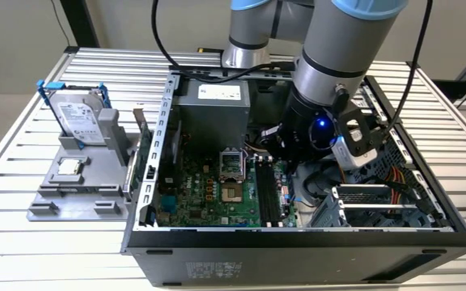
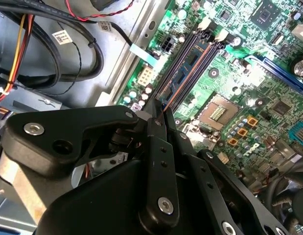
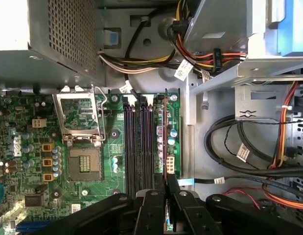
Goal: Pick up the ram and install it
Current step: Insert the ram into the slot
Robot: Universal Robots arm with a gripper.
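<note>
Inside the open computer case [image 1: 148, 182], my gripper [image 1: 302, 167] hangs low over the motherboard. In both wrist views its black fingers are shut on the ram [image 3: 166, 221], a thin bluish-green board seen edge-on between the fingertips. The gripper [image 3: 166, 180] sits at one end of the long black memory slots [image 3: 140, 142], off to the side, beyond the outermost slot near the board's edge. In the second wrist view the gripper [image 2: 160, 111] points along the same slots [image 2: 190, 63]. I cannot tell whether the ram touches a slot.
The processor socket [image 3: 84, 164] lies beside the slots, with the power supply [image 1: 213, 112] behind it. Cable bundles [image 3: 239, 147] and the drive cage [image 1: 371, 203] crowd the other side. Outside the case, a grey stand [image 1: 43, 209] holds a hard drive [image 1: 81, 118] and a processor chip [image 1: 71, 167].
</note>
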